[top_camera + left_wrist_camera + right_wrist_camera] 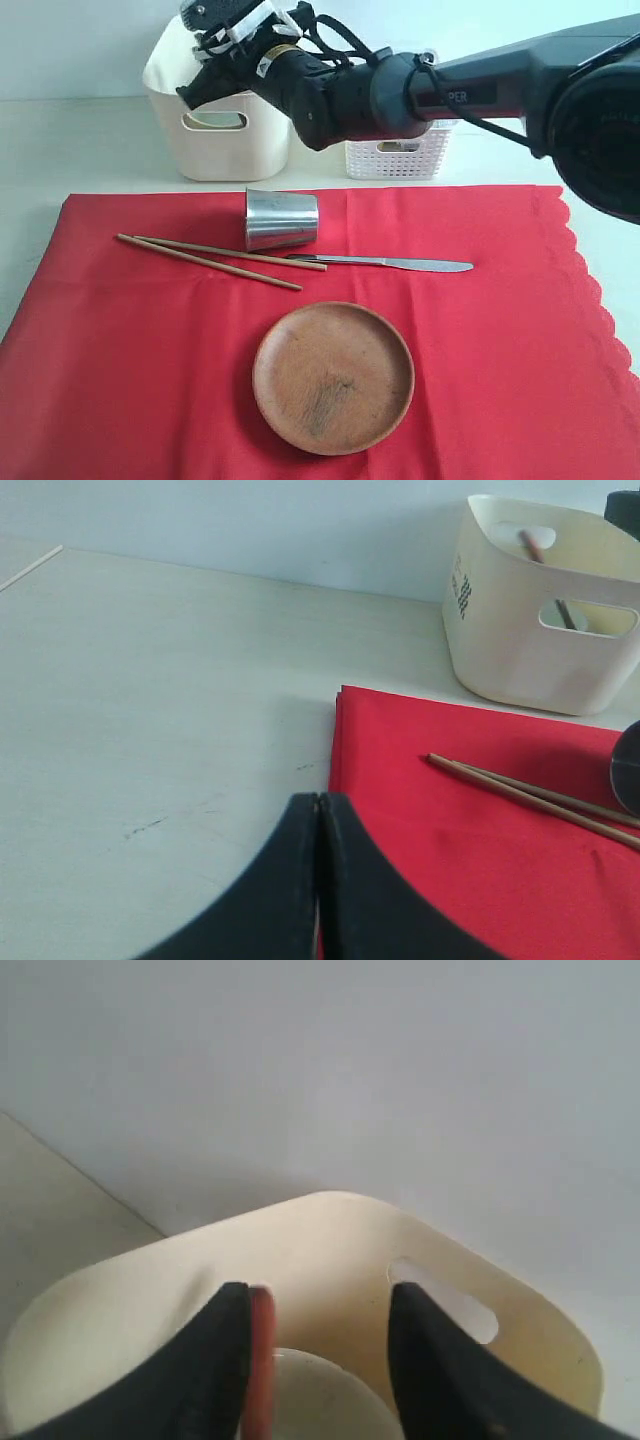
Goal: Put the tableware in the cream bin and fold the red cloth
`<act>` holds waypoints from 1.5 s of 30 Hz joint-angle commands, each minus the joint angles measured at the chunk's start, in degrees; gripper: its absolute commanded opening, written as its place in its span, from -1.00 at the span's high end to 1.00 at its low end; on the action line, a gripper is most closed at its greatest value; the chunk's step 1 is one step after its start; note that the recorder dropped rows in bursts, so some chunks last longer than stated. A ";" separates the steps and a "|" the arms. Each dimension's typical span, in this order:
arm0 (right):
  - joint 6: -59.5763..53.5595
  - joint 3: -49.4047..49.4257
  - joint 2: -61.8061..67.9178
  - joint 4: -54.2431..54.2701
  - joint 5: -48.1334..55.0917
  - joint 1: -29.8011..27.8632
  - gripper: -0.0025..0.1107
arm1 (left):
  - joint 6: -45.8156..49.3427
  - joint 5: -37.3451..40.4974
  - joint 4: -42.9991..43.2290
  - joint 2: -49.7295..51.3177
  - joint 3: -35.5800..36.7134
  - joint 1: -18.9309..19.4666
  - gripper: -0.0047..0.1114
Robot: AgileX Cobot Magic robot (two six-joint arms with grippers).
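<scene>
**Right gripper open over the cream bin, four pieces left on the cloth**

The large bright-red cloth (480, 360) lies flat and spread on the pale table (90, 140). Its scalloped edge runs down the right side of the exterior view. Its far edge is straight and stops just in front of the tall cream plastic bin (215, 135) and the small white lattice basket (395, 158). To the left of the cloth we see a wide bare part of the table.

The right gripper (318, 1295) reaches across the middle and hangs above the bin's mouth. Its two black fingers stand well apart and clamp nothing. A brown wooden spoon handle (262, 1360) shows just beside one finger, over a pale round bowl (325, 1395) in the bin. The left gripper (318, 802) is high over the table, just beside the cloth's left edge, with its fingers pressed together and nothing between them.

The steel tumbler (282, 220) lies on its side, long axis left to right, with the wider end to the left. The pair of thin wooden chopsticks (215, 256) lies in front of it, slanting a little and spreading toward the right. One tip comes very near the handle of the metal table knife (390, 263). The knife's blade points right. The round brown wooden plate (333, 377) sits nearer to us, apart from the others, with free cloth on all its sides.
</scene>
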 commanded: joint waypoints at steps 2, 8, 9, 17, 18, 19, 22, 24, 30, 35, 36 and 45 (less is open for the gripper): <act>0.15 -0.27 -3.45 0.30 -0.43 -0.33 0.14 | -0.05 -0.39 0.20 -0.33 0.14 0.11 0.92; 0.42 -0.27 -9.09 6.40 9.89 -0.33 0.14 | -0.05 -0.39 0.20 -0.33 0.14 0.11 0.92; 0.42 -0.27 -10.11 7.06 12.77 -0.33 0.14 | -0.05 -0.39 0.20 -0.33 0.14 0.11 0.92; 2.53 -0.27 -17.57 7.20 32.13 -0.33 0.14 | -0.05 -0.39 0.20 -0.33 0.14 0.11 0.92; 3.52 -0.27 -18.50 7.20 34.63 -0.33 0.14 | -0.05 -0.39 0.20 -0.33 0.14 0.11 0.92; 4.20 -0.27 -19.23 7.20 36.61 -0.33 0.14 | -0.05 -0.39 0.20 -0.33 0.14 0.11 0.92; 6.46 -0.27 -21.80 7.20 44.21 -0.33 0.14 | -0.05 -0.39 0.20 -0.33 0.14 0.11 0.92; 6.47 -0.27 -23.21 7.00 49.30 -0.33 0.14 | -0.05 -0.39 0.20 -0.33 0.14 0.11 0.92; 6.47 -0.27 -25.82 4.67 62.07 -0.33 0.14 | -0.05 -0.39 0.20 -0.33 0.14 0.11 0.92; 9.04 -0.27 -26.33 1.00 69.98 -0.33 0.14 | -0.05 -0.39 0.20 -0.33 0.14 0.11 0.92; 9.96 -0.27 -26.43 0.15 71.28 -0.33 0.14 | -0.05 -0.39 0.20 -0.33 0.14 0.11 0.92; 14.56 -0.14 -26.43 -7.03 76.24 -0.33 0.29 | -0.05 -0.39 0.20 -0.33 0.14 0.11 0.92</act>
